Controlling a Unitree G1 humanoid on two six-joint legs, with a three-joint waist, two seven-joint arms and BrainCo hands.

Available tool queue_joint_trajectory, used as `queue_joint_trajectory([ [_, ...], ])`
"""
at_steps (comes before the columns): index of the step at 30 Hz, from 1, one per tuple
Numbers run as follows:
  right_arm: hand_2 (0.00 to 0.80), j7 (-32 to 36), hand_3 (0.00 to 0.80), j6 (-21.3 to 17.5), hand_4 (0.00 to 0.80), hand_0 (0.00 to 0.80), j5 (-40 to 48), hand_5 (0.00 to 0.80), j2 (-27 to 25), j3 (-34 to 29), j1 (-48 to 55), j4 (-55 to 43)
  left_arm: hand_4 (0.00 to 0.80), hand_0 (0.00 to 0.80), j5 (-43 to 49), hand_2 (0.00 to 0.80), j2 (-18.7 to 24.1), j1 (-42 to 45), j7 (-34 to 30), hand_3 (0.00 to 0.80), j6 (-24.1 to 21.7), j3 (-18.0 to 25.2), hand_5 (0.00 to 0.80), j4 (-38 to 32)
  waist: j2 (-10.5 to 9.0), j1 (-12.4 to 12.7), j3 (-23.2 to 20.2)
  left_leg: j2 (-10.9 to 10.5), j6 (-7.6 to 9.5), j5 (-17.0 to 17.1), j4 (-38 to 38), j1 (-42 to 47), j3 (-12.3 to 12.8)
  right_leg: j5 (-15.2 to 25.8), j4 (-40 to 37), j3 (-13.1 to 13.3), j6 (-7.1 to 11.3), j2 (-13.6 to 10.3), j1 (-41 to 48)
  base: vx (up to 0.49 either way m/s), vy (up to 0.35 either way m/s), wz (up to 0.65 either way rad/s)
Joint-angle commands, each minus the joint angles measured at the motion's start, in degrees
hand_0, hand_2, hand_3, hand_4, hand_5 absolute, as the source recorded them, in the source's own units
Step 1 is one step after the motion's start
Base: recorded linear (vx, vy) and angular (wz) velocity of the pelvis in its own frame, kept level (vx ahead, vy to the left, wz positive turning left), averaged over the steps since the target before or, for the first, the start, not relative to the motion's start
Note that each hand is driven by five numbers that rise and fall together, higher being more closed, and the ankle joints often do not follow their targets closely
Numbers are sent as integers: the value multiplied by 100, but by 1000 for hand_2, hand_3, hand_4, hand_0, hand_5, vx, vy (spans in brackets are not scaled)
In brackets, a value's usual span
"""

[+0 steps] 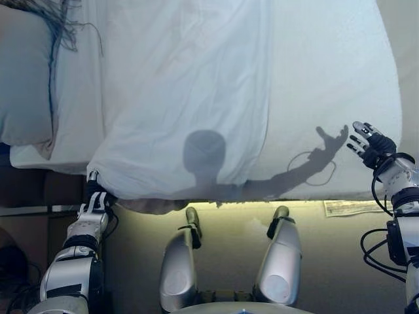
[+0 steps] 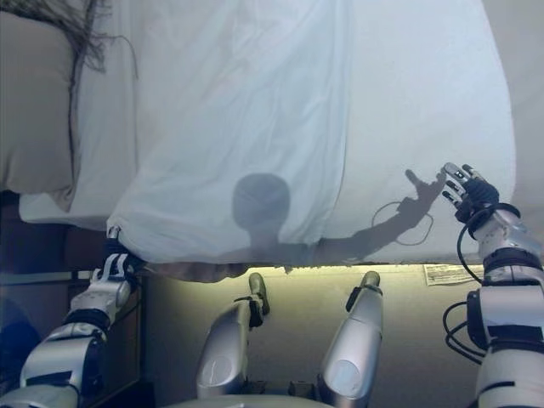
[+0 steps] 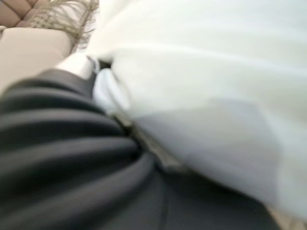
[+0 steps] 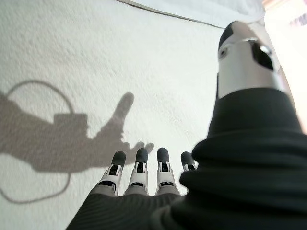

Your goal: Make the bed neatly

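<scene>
A white duvet covers the left and middle of the bed, and its near edge hangs over the bed's side. The bare white mattress sheet shows to the right of it. My left hand is at the duvet's near left corner, with its thumb over the cloth and the cloth bunched against it in the left wrist view. My right hand is open, fingers straight, just above the bare sheet near the bed's right edge. It holds nothing, as the right wrist view shows.
A grey pillow lies at the bed's left end, with a dark fringed throw above it. A sheet of paper lies on the floor beside the bed's near edge. A dark bedside surface is at the left.
</scene>
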Motion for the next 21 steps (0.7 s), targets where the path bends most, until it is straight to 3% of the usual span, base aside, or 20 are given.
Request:
queue_joint_trajectory([
  [1, 0, 168, 0, -93, 0, 0, -49, 0, -332, 262, -396, 166, 800, 800, -504, 800, 518, 109, 24, 800, -181, 286, 800, 322, 132, 59, -250, 362, -153, -128, 369, 14, -400, -473, 405, 158, -102, 34, -88, -99, 106, -2],
  [9, 0, 163, 0, -193, 0, 0, 404, 0, -60, 524, -666, 104, 800, 800, -614, 800, 685, -430, 32, 800, -22, -49, 800, 356, -89, 167, -78, 364, -40, -560, 928, -760, -531, -206, 313, 227, 21, 72, -387, -140, -28, 1],
  [21, 0, 14, 0, -261, 0, 0, 747, 0, 232, 670, -771, 97, 800, 800, -530, 800, 901, -738, 116, 800, 237, -242, 800, 584, -411, 330, -34, 486, -37, -629, 1184, -1071, -733, -38, 174, 54, 139, 193, -345, -47, -62, 1],
])
